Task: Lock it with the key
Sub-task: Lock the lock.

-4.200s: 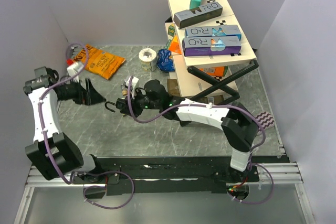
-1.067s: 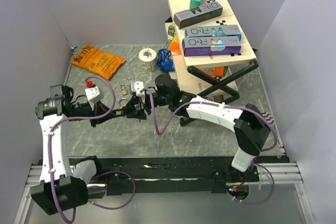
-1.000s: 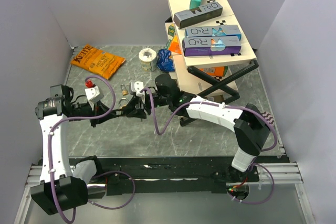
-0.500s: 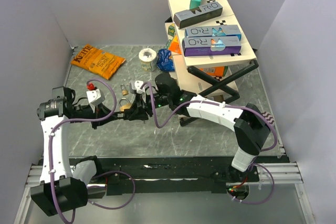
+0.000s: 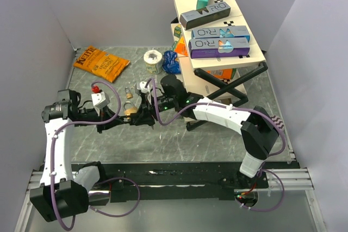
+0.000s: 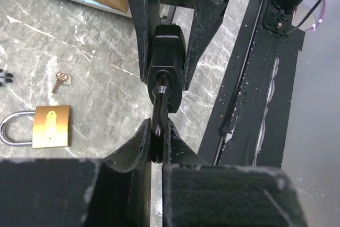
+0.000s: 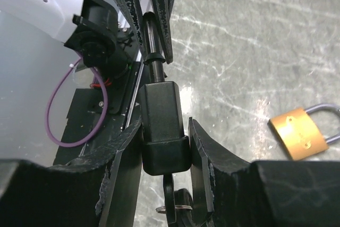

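Top external view, from the left: the side wall stood close behind the left arm, and an orange chip bag (image 5: 101, 63) lay in the far left corner, well apart from the work. Bare marble table (image 5: 179, 139) ran open from the grippers to the black rail (image 5: 179, 175) at the near edge, so the free room was on the near side. Farther back sat a tape roll (image 5: 153, 61). On the right, a crowded rack (image 5: 217, 36) of boxes closed off that side just behind the right arm.

The left gripper (image 5: 115, 122) (image 6: 157, 131) reached in from the left with its jaws pressed almost together, pinching the thin shackle (image 6: 158, 126) of the black padlock (image 6: 167, 62) (image 7: 162, 120). The lock hung off the table between the two grippers.

A brass padlock (image 6: 50, 126) (image 7: 297, 133) lay flat on the marble just to the far side of them. A loose key (image 6: 59, 80) lay near it, touching neither the brass lock nor a gripper.

The right gripper (image 5: 142, 115) (image 7: 164, 131) met the lock from the right, jaws part-way spread, one finger against each side of the black body. In the right wrist view a dark key (image 7: 169, 200) with a small ring showed just under that body, between the fingers. Whether it sat in the keyhole could not be told.
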`<action>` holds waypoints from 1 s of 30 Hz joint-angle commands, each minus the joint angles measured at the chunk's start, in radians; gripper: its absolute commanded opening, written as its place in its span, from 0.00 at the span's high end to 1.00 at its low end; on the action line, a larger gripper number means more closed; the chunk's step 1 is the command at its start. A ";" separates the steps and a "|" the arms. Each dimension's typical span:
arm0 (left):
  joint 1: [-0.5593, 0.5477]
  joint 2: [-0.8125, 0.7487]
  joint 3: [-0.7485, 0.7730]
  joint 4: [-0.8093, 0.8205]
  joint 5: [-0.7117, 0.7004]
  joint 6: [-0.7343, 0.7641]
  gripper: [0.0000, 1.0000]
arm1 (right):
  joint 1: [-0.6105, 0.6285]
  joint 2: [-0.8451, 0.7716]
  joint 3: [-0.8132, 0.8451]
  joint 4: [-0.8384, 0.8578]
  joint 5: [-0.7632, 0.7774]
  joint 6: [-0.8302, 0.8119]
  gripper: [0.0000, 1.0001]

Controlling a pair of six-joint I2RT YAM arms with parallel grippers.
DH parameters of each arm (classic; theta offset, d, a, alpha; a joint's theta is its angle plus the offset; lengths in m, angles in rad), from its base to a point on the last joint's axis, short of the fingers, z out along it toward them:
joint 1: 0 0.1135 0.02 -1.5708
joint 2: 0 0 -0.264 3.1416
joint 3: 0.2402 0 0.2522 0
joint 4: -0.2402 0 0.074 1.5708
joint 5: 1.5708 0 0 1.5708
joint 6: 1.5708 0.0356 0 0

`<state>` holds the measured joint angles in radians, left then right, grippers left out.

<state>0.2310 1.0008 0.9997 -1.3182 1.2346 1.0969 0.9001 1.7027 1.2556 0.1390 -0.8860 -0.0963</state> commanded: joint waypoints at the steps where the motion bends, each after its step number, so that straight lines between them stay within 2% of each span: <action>1: -0.062 -0.039 -0.045 0.189 0.141 -0.129 0.99 | 0.046 0.020 0.113 0.186 -0.056 0.052 1.00; 5: -0.097 -0.099 -0.099 0.411 0.129 -0.392 0.99 | 0.062 0.021 0.114 0.229 -0.028 0.046 1.00; 6: -0.113 -0.108 -0.108 0.488 0.123 -0.429 0.99 | 0.068 0.021 0.116 0.249 -0.025 0.053 1.00; 9: -0.140 -0.129 -0.150 0.568 0.111 -0.529 0.99 | 0.076 0.017 0.117 0.287 -0.007 0.056 1.00; 12: -0.165 -0.133 -0.168 0.568 0.095 -0.537 0.99 | 0.083 0.005 0.111 0.312 0.016 0.041 1.00; 19: -0.188 -0.087 -0.200 0.514 0.092 -0.450 0.99 | 0.085 -0.002 0.133 0.370 0.032 0.021 1.00; 24: -0.258 -0.067 -0.223 0.569 0.083 -0.462 0.99 | 0.098 0.012 0.156 0.421 0.032 0.020 1.00; 30: -0.324 -0.070 -0.274 0.704 0.063 -0.568 0.99 | 0.106 0.034 0.182 0.473 0.035 0.027 1.00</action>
<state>0.0315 0.9184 0.7761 -0.6991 1.0954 0.6388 0.8959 1.7645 1.2587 0.0772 -0.7918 -0.1036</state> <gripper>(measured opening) 0.093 0.431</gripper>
